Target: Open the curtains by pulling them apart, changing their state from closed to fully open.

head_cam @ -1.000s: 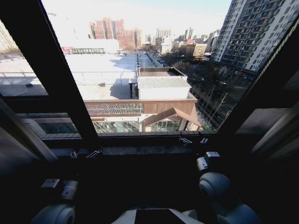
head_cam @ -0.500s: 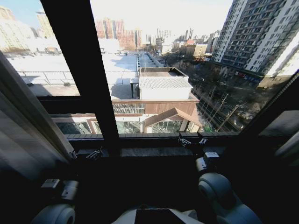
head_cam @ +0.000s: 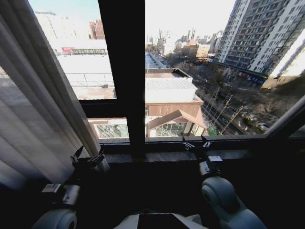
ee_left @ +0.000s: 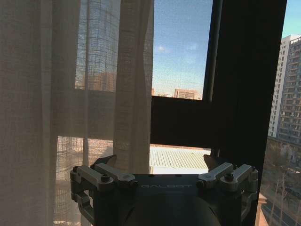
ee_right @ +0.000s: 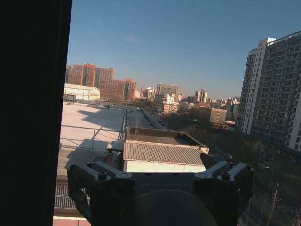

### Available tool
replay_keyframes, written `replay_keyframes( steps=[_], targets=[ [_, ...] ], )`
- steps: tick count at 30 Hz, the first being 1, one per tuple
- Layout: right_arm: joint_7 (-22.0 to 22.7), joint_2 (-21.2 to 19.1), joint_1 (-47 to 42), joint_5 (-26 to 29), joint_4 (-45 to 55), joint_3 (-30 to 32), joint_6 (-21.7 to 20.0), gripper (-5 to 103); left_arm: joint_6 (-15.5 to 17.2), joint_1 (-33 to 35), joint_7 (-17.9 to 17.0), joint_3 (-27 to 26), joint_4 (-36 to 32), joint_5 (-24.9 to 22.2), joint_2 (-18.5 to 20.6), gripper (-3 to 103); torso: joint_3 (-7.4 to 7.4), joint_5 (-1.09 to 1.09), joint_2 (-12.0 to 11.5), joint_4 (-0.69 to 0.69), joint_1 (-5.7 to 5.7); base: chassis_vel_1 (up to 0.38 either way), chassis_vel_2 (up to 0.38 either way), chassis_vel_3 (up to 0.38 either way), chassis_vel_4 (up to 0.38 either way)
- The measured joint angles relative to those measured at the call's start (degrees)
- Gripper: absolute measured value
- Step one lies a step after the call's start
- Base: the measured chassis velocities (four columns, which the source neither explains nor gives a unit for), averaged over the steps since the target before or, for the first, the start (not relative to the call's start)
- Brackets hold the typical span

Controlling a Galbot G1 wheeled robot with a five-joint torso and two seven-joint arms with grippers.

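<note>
Left tool (head_cam: pixel 88 156) hung with fingers apart beside the curtains (head_cam: pixel 33 119), ready to grip; right tool (head_cam: pixel 195 143), also spread, waited right of the window frame bar (head_cam: pixel 127 71).

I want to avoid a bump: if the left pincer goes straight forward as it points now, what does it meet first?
Probably the curtain: its pleated edge hangs just ahead of the open left pincer, with the dark window frame beyond. Depth is unclear.

The left curtain (head_cam: pixel 33 119) runs off the head view's top and left edges, so you can't see its full width. Its lower hem gets lost in shadow, and both arms are mostly lost in that darkness too.
</note>
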Motion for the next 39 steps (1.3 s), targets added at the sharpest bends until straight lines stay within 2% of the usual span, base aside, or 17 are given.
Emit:
replay_keyframes(
  steps=[6,11,15,16,20,22,24,28,35,39],
  targets=[
    [0.1,0.0,0.9,0.3,-0.6,-0.1,0.6,100,-0.9,-0.2,-0.1,0.2,0.0,1.5,0.2,100,-0.01,-0.03,0.0,0.02,0.0,0.298,0.282,-0.256,-0.279],
    [0.7,-0.4,1.4,1.0,-0.9,0.2,0.6,100,-1.6,-0.4,-0.1,0.4,0.0,2.3,0.5,100,-0.01,-0.04,0.0,0.01,0.0,0.06,0.05,-0.077,-0.093],
    [0.8,-0.6,1.4,1.2,-0.9,0.3,0.6,100,-1.5,-2.5,-0.1,0.6,1.8,2.0,3.3,100,0.01,0.07,0.0,0.0,0.0,-0.02,-0.015,0.023,0.032],
    [0.8,-0.6,1.4,1.2,-0.9,0.3,0.6,100,-1.5,-2.5,-0.1,0.6,1.8,2.0,3.3,100,0.01,0.07,0.0,0.0,0.0,-0.041,-0.03,0.053,0.065],
    [0.8,-0.5,0.8,0.9,-0.8,-0.2,0.6,100,-1.0,-7.0,-1.4,1.6,5.1,0.3,8.3,100,0.0,0.02,0.0,0.0,-0.01,-0.018,-0.028,0.023,0.036],
    [0.8,-0.5,0.6,0.9,-0.7,-0.3,0.6,100,-1.0,-7.7,-1.8,1.7,5.7,-0.1,9.0,100,0.0,0.02,0.0,0.0,-0.01,0.0,0.0,0.0,0.0],
    [0.8,-0.3,0.1,0.7,-0.7,-0.3,0.6,100,-0.9,-10.7,-3.2,1.8,8.1,-1.7,11.9,100,0.0,-0.07,0.0,0.01,0.0,0.0,0.0,0.0,0.0],
    [0.8,0.3,-0.1,0.1,-0.9,-0.4,0.6,100,-0.9,-14.6,-3.8,2.8,11.2,-3.7,15.2,100,0.0,-0.03,0.0,0.01,0.0,0.0,0.0,0.0,0.0],
    [0.8,0.8,0.2,-0.3,-1.0,-0.7,0.6,100,-0.8,-19.6,-4.9,7.0,14.8,-4.5,17.7,100,0.0,0.01,0.0,0.0,0.0,0.0,0.0,0.0,0.0],
    [1.2,0.7,1.2,-0.3,-1.7,-0.7,0.6,100,0.0,-22.1,-8.7,9.8,16.4,-4.5,17.7,100,0.0,-0.01,0.0,0.01,0.0,0.0,0.0,0.0,0.0]
  ],
)
